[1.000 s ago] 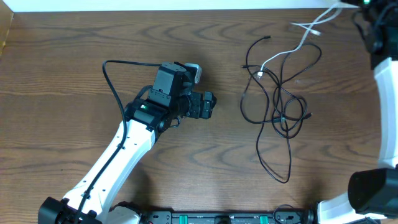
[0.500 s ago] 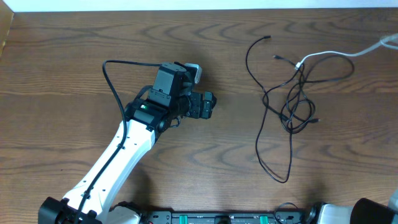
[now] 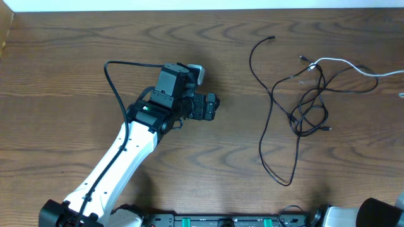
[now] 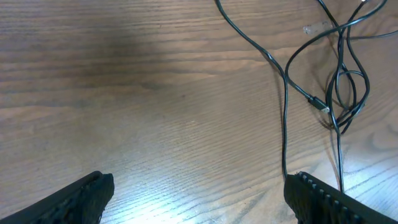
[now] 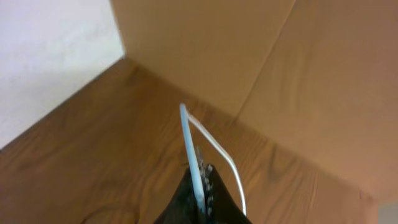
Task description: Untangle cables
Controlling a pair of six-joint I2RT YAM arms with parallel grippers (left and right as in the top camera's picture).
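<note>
Thin black cables (image 3: 297,107) lie in a loose tangle on the right half of the wooden table, with one long strand running down to the front. A white cable (image 3: 353,66) runs from the tangle's top out past the right edge. My right gripper (image 5: 200,186) is shut on the white cable (image 5: 189,140); the gripper itself is outside the overhead view. My left gripper (image 3: 211,106) is open and empty at table centre, left of the tangle. The left wrist view shows the black cables (image 4: 339,81) ahead of the open fingers (image 4: 199,196).
A thick black arm cable (image 3: 113,82) loops left of the left arm. A cardboard wall (image 5: 267,68) stands behind the table in the right wrist view. A white strip (image 3: 189,5) borders the table's far edge.
The white cable has been pulled rightward, and the black tangle has shifted slightly right. The right gripper has left the overhead view. The left arm has not moved.
</note>
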